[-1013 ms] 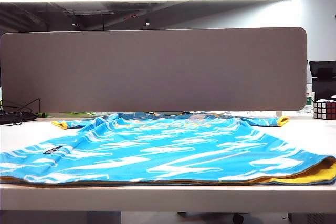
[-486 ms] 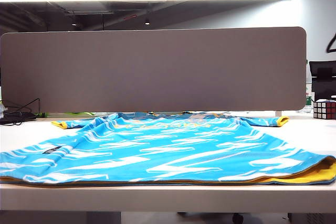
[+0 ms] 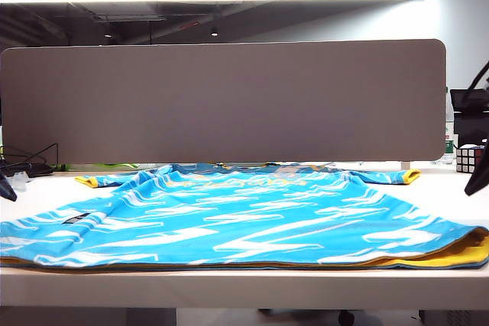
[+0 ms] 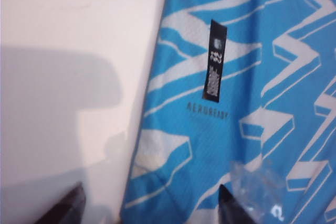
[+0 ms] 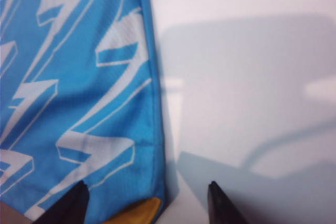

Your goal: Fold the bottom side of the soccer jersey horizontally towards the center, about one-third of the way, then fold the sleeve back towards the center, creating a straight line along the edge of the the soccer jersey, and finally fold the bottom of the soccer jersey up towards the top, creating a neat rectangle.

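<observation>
Across the white bench [image 3: 229,288], soccer jersey [image 3: 244,223] lies flat, sky-blue face with white jagged streaks up. Hem runs along the near edge; sleeves with yellow cuffs reach toward the far edge, under the grey partition panel [image 3: 221,101]. Yellow lining shows at the near right corner of the shirt, where the layers gape a little.

Left gripper [image 4: 149,205]: over the jersey's left side edge. Fingers spread wide, nothing between them; one dark tip over bare bench, the other over blue cloth. Whether the tips touch cloth or bench, cannot tell. A black label [image 4: 214,60] with small printed lettering beneath it sits on the fabric just inside that edge. In the exterior view only a dark sliver of this gripper shows at the bench's left edge.

Right gripper [image 5: 147,203]: over the jersey's right side edge, close to the yellow lining at the corner. Fingers likewise released and wide apart, holding nothing; one tip over cloth, the other over bare bench. Its shadow falls on the white surface beside the shirt.

Far right corner: a Rubik's cube [image 3: 467,159], well apart from the jersey. Far left corner: black cables [image 3: 27,164].
</observation>
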Robot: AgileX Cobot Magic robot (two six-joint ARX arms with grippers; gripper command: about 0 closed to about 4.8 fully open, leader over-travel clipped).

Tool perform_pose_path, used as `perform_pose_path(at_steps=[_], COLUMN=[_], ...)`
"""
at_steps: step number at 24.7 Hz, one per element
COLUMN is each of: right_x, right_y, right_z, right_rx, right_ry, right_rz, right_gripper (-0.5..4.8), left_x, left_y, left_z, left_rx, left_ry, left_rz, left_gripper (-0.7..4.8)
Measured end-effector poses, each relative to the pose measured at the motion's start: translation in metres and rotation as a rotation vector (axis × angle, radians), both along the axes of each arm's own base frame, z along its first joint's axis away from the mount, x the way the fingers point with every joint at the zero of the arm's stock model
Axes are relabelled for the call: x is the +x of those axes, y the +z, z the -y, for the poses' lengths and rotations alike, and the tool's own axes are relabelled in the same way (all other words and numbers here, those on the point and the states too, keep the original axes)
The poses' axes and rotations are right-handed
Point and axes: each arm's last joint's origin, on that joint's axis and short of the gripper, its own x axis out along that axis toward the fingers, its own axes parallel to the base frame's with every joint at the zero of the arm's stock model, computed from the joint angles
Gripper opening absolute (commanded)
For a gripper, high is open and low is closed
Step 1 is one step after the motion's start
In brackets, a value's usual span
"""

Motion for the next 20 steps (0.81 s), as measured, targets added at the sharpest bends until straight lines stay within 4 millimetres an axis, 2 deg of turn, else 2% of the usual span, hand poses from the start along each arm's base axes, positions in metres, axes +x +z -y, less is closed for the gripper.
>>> perform_pose_path(at_steps=[8, 13, 20], right_x=[0.004, 0.013, 0.023], right_y=[-0.012, -0.02, -0.03], right_z=[-0.005, -0.017, -0.041], right_rx=[0.031, 0.07, 0.111], right_ry=[0.031, 0.101, 0.203], right_rz=[-0.047, -0.045, -0.025], right_gripper=[3.08, 3.08, 3.07], left_x=[-0.002, 0.001, 0.015], left_y=[0.0, -0.001, -0.008], left_z=[0.002, 0.008, 0.025], left_rx=[0.082, 0.106, 0.105], left_ry=[-0.053, -0.073, -0.158], left_rz=[-0.014, -0.021, 0.031], left_gripper=[3.23, 3.23, 3.23])
